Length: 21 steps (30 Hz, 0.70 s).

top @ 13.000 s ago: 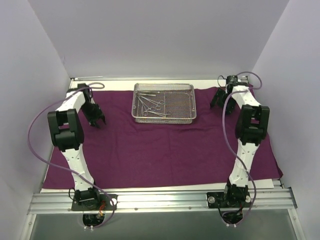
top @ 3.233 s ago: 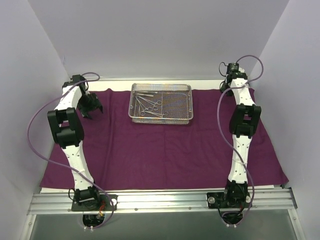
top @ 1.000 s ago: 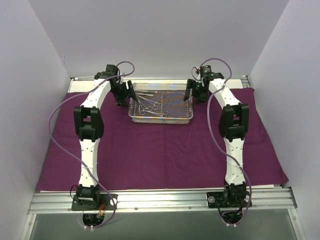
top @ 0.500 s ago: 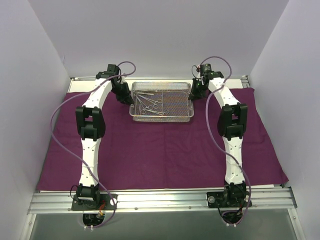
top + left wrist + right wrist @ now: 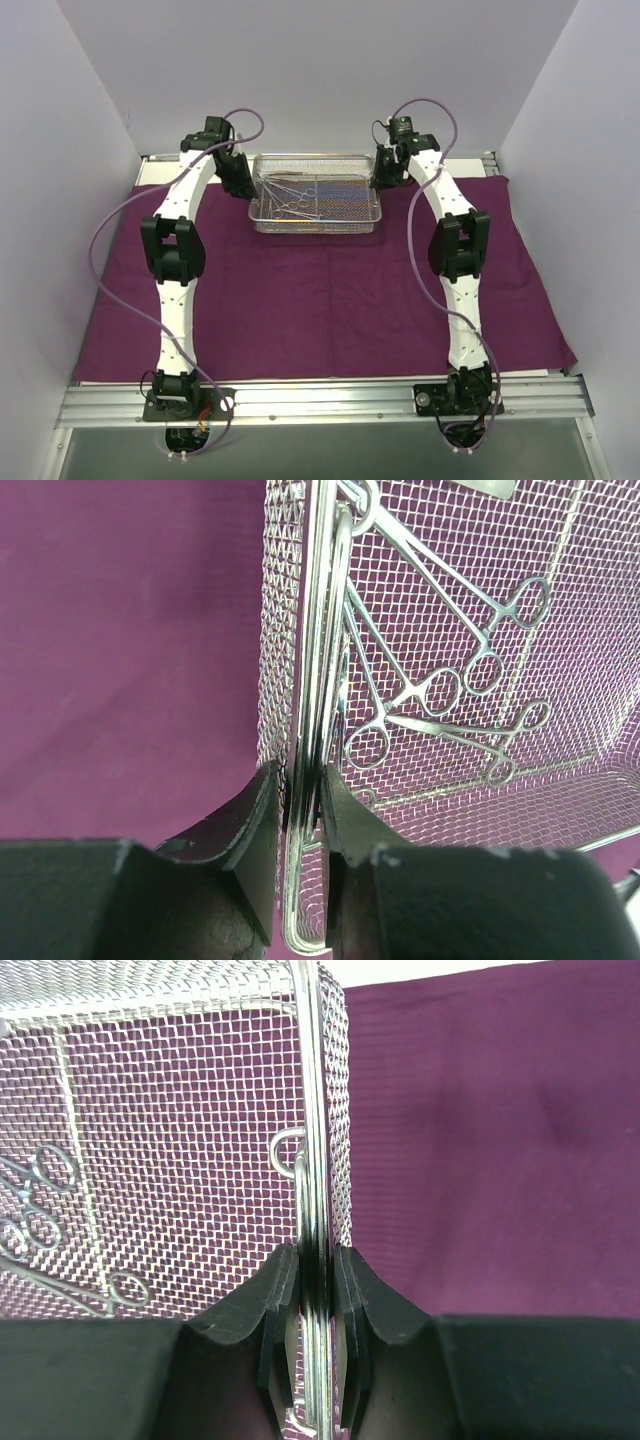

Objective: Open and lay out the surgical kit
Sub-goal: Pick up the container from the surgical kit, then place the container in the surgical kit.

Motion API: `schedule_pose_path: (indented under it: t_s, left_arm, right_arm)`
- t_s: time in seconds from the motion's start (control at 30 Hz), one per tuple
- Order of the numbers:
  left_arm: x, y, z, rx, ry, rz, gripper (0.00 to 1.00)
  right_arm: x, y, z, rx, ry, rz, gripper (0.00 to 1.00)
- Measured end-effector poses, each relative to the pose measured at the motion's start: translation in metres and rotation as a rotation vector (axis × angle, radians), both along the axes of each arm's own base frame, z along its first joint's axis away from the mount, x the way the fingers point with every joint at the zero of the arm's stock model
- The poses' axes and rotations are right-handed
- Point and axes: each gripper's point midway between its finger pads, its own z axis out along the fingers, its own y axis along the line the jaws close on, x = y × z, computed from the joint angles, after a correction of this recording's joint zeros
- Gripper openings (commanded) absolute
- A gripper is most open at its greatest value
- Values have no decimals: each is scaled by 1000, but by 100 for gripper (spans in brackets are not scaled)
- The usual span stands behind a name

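Note:
The silver wire-mesh tray (image 5: 316, 226) is over the far middle of the spread purple cloth (image 5: 320, 300) and looks lifted slightly. Scissor-handled clamps (image 5: 290, 203) lie in its left half. My left gripper (image 5: 247, 186) is shut on the tray's left end wall. In the left wrist view the left gripper (image 5: 300, 790) pinches the rim wire (image 5: 318, 630), with the clamps (image 5: 430, 690) just inside. My right gripper (image 5: 382, 180) is shut on the right end wall. In the right wrist view the right gripper (image 5: 315, 1270) clamps the mesh wall (image 5: 338, 1110).
White walls close in the workspace on the left, right and back. The cloth (image 5: 480, 1140) covers most of the table, and a metal rail (image 5: 320, 400) carries both arm bases at the near edge.
Both grippers went from open beside the tray's ends to shut on its end walls. The tray has since come up and shifted a little toward the back wall.

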Motion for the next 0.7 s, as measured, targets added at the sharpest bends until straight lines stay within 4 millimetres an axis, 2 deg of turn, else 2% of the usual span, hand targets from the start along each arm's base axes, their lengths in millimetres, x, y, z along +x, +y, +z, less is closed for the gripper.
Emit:
schedule_pose_path:
  t_s: [0.13,0.3,0.47,0.7]
  left_arm:
    - [-20,14,26,58,-25,9,2]
    - [-68,39,46,118,0,41,2]
    - [-119,70,45,188,40,100,2]
    - [-202,96,29,258,103,183,2]
  right_arm:
    - [-9,15,8,4,3,30,0]
    - [-28,45,23,-4,-3,100,0]
    - [-49,84,29,-23,-13,189,0]
    - [-83,128,14,-57,22,310,0]
